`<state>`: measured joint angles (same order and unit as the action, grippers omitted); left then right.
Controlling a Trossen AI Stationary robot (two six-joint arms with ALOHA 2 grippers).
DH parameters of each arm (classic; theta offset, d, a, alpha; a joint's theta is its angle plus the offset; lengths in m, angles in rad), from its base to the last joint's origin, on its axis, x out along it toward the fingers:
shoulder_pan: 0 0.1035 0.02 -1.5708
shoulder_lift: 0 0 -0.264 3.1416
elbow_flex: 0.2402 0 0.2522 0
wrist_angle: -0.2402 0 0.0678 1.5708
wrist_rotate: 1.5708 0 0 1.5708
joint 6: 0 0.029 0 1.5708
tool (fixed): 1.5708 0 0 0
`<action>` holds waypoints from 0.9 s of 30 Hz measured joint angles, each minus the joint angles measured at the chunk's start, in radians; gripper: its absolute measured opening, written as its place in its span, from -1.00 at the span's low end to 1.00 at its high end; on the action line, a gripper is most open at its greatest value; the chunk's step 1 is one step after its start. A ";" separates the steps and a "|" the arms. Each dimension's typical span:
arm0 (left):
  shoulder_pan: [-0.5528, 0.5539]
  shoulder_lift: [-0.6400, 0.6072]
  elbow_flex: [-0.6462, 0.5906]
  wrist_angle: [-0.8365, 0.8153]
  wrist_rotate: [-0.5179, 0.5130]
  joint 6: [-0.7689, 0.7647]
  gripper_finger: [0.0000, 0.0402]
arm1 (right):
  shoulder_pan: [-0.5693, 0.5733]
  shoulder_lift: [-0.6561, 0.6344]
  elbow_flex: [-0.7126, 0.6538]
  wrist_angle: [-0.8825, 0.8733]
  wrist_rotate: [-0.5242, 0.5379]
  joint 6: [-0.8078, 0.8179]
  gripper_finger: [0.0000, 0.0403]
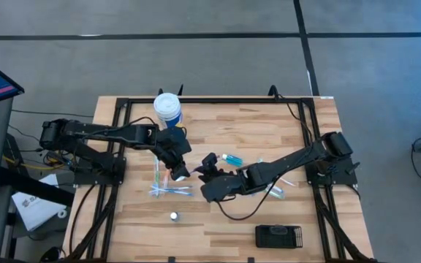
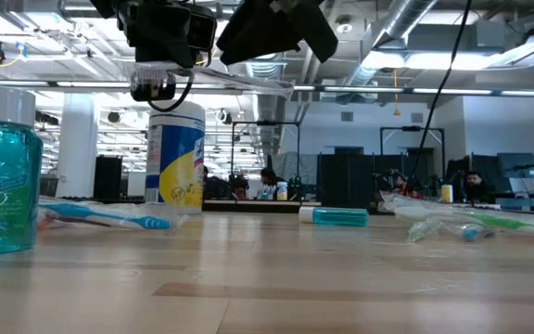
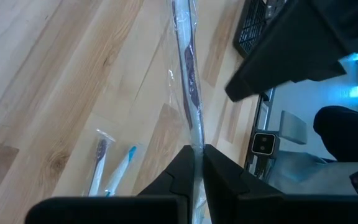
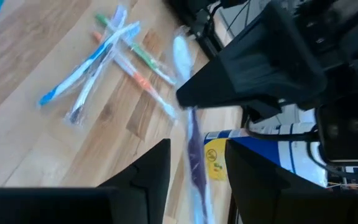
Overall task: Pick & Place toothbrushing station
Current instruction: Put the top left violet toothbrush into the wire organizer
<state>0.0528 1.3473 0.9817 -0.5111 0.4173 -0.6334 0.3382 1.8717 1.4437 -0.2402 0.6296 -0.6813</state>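
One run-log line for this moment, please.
left hand: shut on wrapped purple toothbrush | right hand: open beside it | black ribbed holder: untouched

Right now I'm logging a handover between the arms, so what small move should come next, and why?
Probably the right gripper should close on the wrapped toothbrush. Its fingers stand apart with the toothbrush between them, while the left gripper is shut on the toothbrush. The toothbrushing station sits empty near the table's front edge.
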 joint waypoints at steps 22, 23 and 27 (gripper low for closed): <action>0.000 0.000 0.000 0.013 0.009 0.000 -0.93 | -0.016 0.000 0.000 0.019 -0.005 -0.044 -0.32; 0.000 0.000 0.000 0.013 0.012 0.000 -0.93 | -0.016 0.000 0.000 0.019 -0.008 -0.044 -0.32; 0.000 0.000 0.000 0.027 0.023 0.000 -0.92 | -0.027 0.000 0.000 0.019 -0.038 -0.044 -0.32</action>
<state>0.0528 1.3476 0.9817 -0.4837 0.4402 -0.6338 0.3116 1.8713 1.4433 -0.2211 0.5911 -0.7254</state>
